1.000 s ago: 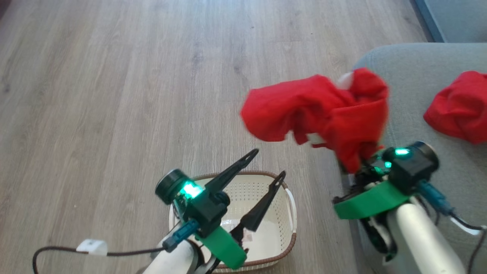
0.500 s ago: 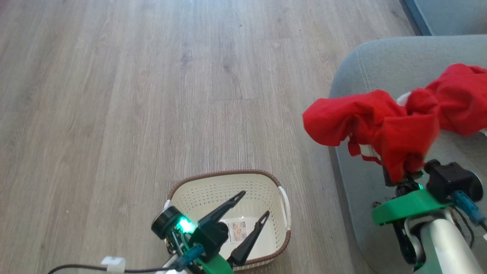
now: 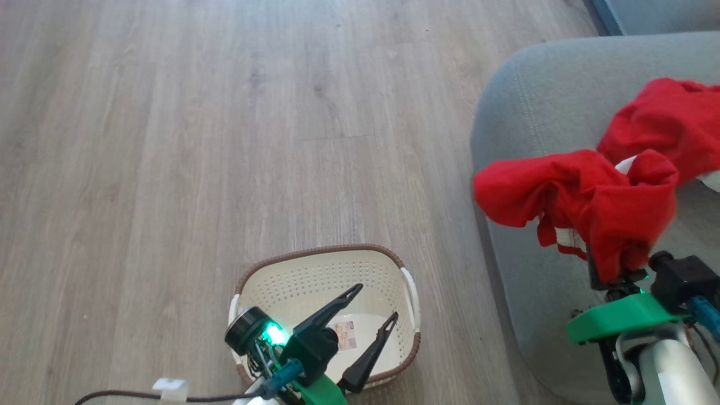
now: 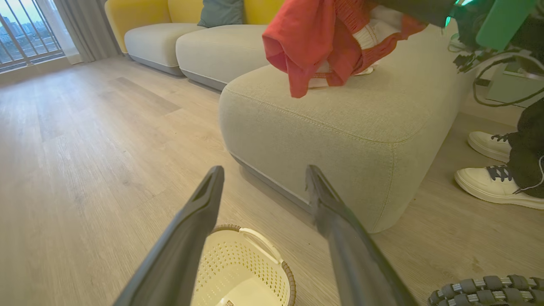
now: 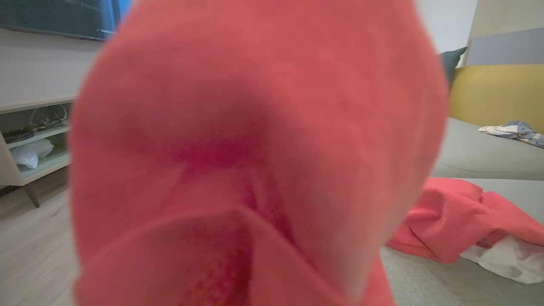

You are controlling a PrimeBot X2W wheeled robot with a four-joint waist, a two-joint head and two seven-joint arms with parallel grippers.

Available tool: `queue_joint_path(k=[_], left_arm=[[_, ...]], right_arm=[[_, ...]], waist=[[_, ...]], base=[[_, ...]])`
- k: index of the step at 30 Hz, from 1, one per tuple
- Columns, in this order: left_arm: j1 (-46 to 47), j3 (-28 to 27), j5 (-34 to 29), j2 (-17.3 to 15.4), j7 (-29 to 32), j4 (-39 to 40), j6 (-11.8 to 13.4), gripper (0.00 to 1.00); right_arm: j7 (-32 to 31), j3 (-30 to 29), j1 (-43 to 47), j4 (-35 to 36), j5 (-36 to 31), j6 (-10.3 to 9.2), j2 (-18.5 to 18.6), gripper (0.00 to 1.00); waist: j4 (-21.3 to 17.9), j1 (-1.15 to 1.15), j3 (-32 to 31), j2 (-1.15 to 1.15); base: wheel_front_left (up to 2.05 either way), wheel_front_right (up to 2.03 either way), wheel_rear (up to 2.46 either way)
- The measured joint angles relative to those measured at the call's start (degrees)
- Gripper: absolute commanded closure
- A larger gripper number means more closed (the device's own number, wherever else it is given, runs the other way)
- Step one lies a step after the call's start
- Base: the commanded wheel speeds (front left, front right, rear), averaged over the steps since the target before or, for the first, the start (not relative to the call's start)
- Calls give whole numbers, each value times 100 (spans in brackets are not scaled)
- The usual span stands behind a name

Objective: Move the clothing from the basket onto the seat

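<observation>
My right gripper (image 3: pixel 612 274) is shut on a red garment (image 3: pixel 579 202) with white trim, its fingertips buried in the cloth. That garment (image 4: pixel 312 40) hangs above the near corner of the grey seat (image 3: pixel 534 112), and it is blurred and close up in the right wrist view (image 5: pixel 255 148). A second red and white garment (image 3: pixel 666 126) lies on the seat behind it (image 5: pixel 459 221). The cream basket (image 3: pixel 264 292) stands on the floor, holding just its label sticker. My left gripper (image 3: pixel 376 304) stands open over the basket (image 4: pixel 238 272).
Wood floor (image 3: pixel 225 140) spreads to the left and ahead of the basket. A person's white shoes (image 4: pixel 493 182) stand beside the seat (image 4: pixel 340 127). More sofa cushions (image 4: pixel 170 38) sit further back, and a low shelf unit (image 5: pixel 29 144) stands by the wall.
My right gripper has carried the red garment rightward, from over the floor to over the seat. The head camera has shifted too. The left gripper stays open over the basket.
</observation>
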State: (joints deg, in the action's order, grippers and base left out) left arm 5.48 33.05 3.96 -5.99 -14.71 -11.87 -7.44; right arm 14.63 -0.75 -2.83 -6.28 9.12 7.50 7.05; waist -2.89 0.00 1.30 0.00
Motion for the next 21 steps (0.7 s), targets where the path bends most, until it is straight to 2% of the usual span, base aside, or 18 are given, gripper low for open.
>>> queue_joint_path(k=[9, 21], left_arm=[[1, 16, -36, 7, 0, 58, 0, 0], [48, 87, -110, -60, 0, 268, 0, 0]], right_arm=[[0, -136, -2, 263, -58, 0, 2, 100], [0, -472, 12, 615, -104, 0, -134, 100]], waist=[[-425, 0, 103, 0], [-1445, 0, 405, 0]], base=[[0, 0, 0], [0, 0, 0]])
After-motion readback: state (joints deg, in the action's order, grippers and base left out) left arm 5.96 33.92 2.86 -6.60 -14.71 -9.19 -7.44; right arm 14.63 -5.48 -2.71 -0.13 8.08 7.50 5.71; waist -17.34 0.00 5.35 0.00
